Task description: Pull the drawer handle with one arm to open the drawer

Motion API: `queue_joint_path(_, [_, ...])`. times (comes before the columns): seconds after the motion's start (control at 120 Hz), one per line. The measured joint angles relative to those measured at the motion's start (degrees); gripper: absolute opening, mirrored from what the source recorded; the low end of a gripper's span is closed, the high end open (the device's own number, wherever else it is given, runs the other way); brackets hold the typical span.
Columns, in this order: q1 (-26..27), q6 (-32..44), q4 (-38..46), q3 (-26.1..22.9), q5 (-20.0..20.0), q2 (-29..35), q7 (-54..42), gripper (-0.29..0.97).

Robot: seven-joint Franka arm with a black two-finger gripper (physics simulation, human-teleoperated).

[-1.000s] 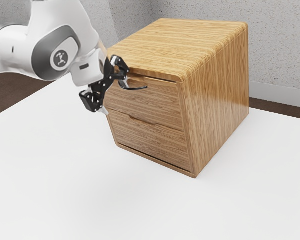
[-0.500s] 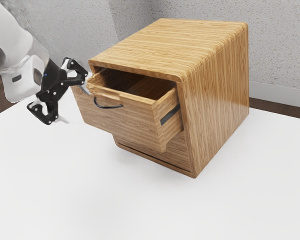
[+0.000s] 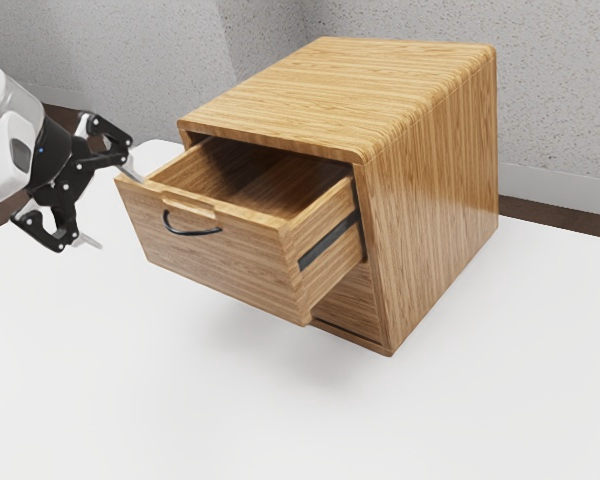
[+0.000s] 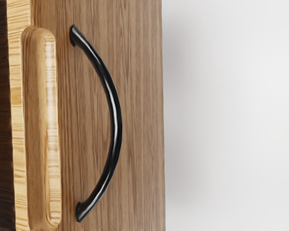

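The wooden cabinet [image 3: 430, 190] stands on the white table, and its upper drawer [image 3: 230, 255] is pulled far out, its inside bare. A black curved handle [image 3: 188, 229] hangs on the drawer front. In the wrist view the handle [image 4: 113, 139] arcs across the wood front [image 4: 139, 120] straight ahead of my hand. My black gripper [image 3: 108, 208] is at the exterior view's left, a short way off the drawer front and apart from the handle. Its fingers are open with nothing between them.
The lower drawer [image 3: 352, 300] sits shut under the open one. White tabletop [image 3: 230, 400] spreads in front of the cabinet and to the exterior view's right. A grey wall [image 3: 560, 70] rises behind, with dark floor [image 3: 570, 215] below it.
The upper drawer went from shut to far out. My gripper travelled toward the exterior view's left with the handle, then let it go and drew further away.
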State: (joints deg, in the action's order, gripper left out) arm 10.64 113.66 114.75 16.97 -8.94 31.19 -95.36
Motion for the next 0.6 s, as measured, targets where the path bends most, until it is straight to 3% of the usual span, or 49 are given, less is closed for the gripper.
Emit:
queue_joint_path(0.067, [-0.5,-1.2,-1.1,0.2,0.0,-0.1,0.9,0.68])
queue_joint_path(0.275, [-0.8,-16.3,-8.1,2.3,0.1,-2.8,10.5,0.68])
queue_joint_path(0.45, [-0.2,-16.7,-7.5,2.8,0.4,-5.4,8.4,0.68])
queue_joint_path(0.6, [2.3,-12.7,-3.9,2.6,0.1,-2.5,4.9,0.68])
